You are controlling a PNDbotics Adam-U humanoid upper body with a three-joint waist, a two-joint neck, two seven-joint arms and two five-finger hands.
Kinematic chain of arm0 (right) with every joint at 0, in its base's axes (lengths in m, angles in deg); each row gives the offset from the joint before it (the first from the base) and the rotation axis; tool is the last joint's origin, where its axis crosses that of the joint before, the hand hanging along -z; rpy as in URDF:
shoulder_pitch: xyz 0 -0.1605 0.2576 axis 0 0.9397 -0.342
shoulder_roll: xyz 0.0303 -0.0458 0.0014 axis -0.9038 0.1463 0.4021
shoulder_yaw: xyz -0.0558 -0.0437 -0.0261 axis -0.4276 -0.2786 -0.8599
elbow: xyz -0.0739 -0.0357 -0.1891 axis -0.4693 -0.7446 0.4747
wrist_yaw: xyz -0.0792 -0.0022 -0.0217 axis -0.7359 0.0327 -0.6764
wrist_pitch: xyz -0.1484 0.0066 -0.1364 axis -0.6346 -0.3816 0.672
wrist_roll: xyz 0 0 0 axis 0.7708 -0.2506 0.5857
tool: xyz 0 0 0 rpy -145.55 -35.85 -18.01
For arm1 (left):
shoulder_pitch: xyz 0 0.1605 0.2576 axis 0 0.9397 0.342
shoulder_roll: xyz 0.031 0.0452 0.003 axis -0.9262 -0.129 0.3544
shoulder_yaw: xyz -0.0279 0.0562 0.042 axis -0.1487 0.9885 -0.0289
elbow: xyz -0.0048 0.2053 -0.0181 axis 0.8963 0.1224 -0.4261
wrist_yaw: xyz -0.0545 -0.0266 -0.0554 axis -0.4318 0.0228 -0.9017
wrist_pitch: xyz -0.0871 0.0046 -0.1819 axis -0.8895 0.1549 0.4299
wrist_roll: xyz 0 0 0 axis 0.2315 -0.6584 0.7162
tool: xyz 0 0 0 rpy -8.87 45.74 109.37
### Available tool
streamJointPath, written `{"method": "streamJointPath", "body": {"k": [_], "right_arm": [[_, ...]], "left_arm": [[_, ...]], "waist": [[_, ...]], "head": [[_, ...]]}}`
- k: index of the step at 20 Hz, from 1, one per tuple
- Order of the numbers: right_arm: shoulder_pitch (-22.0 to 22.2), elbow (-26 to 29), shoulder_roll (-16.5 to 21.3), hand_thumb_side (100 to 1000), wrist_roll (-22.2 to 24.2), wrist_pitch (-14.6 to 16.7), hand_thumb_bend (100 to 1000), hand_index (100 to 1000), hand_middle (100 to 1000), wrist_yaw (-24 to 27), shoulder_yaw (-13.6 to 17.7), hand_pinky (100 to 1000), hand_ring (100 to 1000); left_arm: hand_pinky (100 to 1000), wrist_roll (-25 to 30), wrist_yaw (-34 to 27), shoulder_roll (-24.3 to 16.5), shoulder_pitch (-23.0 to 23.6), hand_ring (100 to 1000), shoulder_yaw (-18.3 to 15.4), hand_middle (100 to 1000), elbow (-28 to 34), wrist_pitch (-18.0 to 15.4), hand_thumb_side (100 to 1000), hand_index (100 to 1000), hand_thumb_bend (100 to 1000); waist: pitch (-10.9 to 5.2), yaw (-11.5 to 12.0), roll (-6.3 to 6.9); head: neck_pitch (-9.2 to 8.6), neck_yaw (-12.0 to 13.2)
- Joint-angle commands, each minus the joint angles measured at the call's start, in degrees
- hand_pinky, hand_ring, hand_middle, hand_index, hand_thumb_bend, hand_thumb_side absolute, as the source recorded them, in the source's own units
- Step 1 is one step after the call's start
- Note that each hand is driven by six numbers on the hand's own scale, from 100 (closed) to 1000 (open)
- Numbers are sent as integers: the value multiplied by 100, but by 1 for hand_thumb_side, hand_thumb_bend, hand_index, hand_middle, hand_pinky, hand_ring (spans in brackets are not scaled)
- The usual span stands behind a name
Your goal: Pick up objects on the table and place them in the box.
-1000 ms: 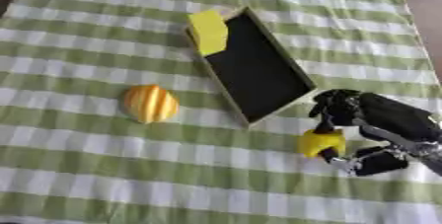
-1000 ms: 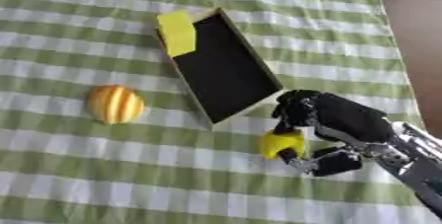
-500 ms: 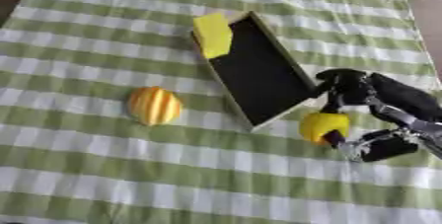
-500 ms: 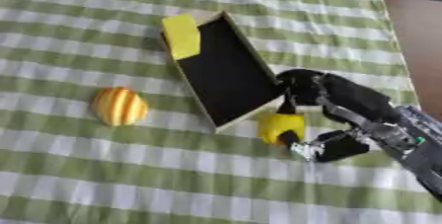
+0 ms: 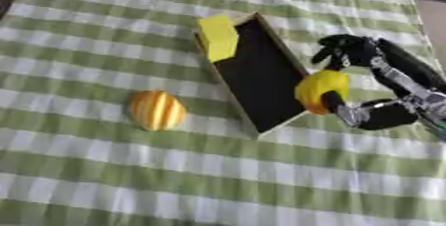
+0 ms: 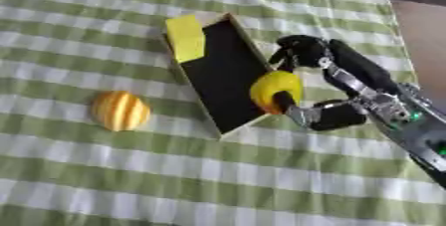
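Fruit (image 6: 275, 88) — a yellow, lemon-like one — sits in the right hand (image 6: 324, 101) at the box's right edge, right of centre in the frame; probably it is held there so it can drop inside the box (image 5: 260, 73). The fingers (image 6: 300, 51) are curled around it from above, with the thumb below, and the arm comes in from the lower right. A yellow block (image 5: 218, 37) already rests in the upper end of the box. A striped orange bread roll (image 5: 157, 110) waits on the counter (image 5: 104, 170) at centre left, well apart from the box — not yet picked. The left hand is not seen.
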Motion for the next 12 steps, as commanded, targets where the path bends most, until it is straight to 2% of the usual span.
{"method": "streamJointPath", "body": {"k": [1, 7, 12], "right_arm": [[-80, 83, 239, 428, -98, -107, 100, 604, 400, 293, 189, 884, 714], [-253, 83, 271, 439, 4, -255, 100, 614, 405, 627, 245, 895, 722], [-376, 83, 255, 439, 91, -432, 100, 632, 419, 627, 211, 906, 734]], "left_arm": [[742, 75, -35, -176, -83, 789, -12, 686, 16, -55, 565, 756, 100], [742, 166, -104, -170, -195, 788, -5, 685, -53, -142, 565, 756, 100], [743, 214, -152, -145, -262, 788, -12, 685, -109, -198, 565, 755, 100]], "waist": [[-54, 28, 25], [63, 179, -20], [151, 341, -57]], "head": [[-69, -326], [-77, -661], [-205, -760]]}}
